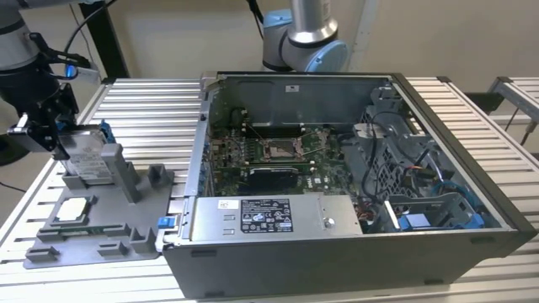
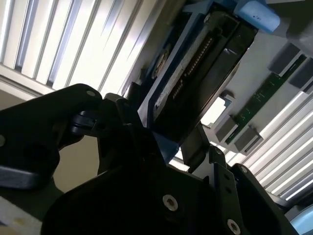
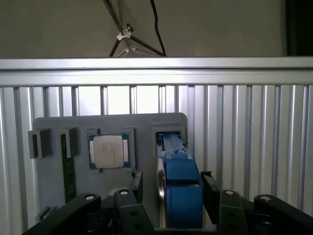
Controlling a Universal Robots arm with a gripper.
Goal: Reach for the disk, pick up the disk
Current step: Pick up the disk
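Note:
The disk (image 1: 87, 151) stands on edge in a slot of the grey holder plate (image 1: 101, 237), at the exterior view's left. It is silver-grey with a blue bracket round its edges. My gripper (image 1: 60, 142) is down over it, a black finger on each side. In the first wrist view the blue-edged disk (image 3: 180, 196) sits between the fingers (image 3: 137, 188) with a small gap on one side, so the gripper (image 3: 172, 188) is open. The second wrist view shows the disk's dark connector side (image 2: 205, 73) just beyond the gripper (image 2: 161, 132).
A small square silver chip (image 3: 108, 151) and a memory stick (image 3: 68, 166) lie in other pockets of the plate. An open computer case (image 1: 337, 164) stands close at the exterior view's right. A second arm's base (image 1: 303, 38) is behind it. The table (image 1: 151, 107) is slatted metal.

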